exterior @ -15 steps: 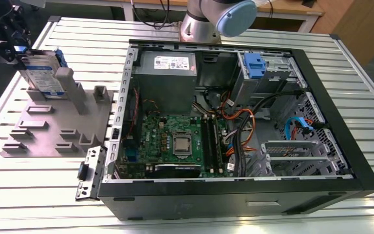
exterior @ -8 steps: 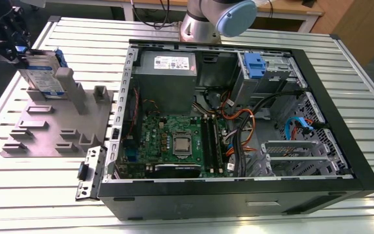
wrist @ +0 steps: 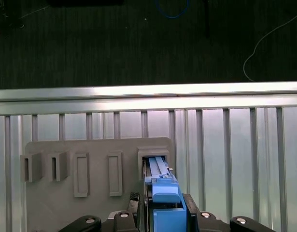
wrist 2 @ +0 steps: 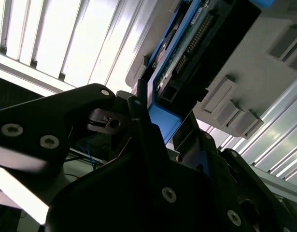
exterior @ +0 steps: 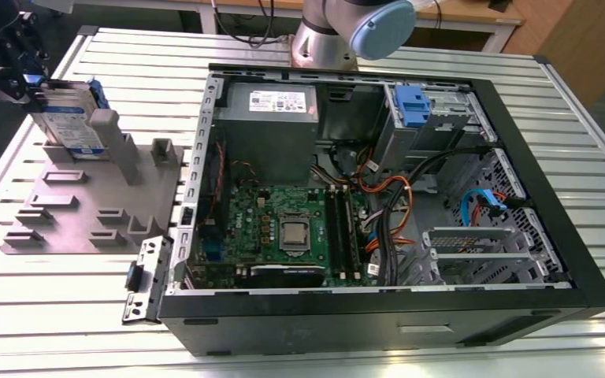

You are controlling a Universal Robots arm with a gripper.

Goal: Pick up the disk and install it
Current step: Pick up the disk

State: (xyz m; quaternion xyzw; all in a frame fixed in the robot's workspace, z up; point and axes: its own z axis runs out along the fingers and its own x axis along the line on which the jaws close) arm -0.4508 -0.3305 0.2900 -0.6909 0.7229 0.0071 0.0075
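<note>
The disk (exterior: 72, 122) stands on edge between upright posts at the back of the grey fixture plate (exterior: 72, 220), at the exterior view's left. Its silver body carries a white-and-blue label and sits in a blue carrier. My gripper (exterior: 31, 93) reaches in from the far left and is shut on the disk's upper edge. In the first wrist view the blue carrier (wrist: 165, 193) sits tight between the two black fingers (wrist: 144, 203), with the disk's lower end in the plate's slot (wrist: 155, 162). The second wrist view shows the disk's connector edge (wrist 2: 187, 53) and a thin finger (wrist 2: 138, 113) against the blue frame.
An open black computer case (exterior: 554, 260) lies on the slatted aluminium table (exterior: 135, 55), to the right of the fixture plate. Inside are the motherboard (exterior: 281, 228), cables and a drive cage with another blue carrier (exterior: 412, 106). The arm's base (exterior: 329, 35) stands behind the case.
</note>
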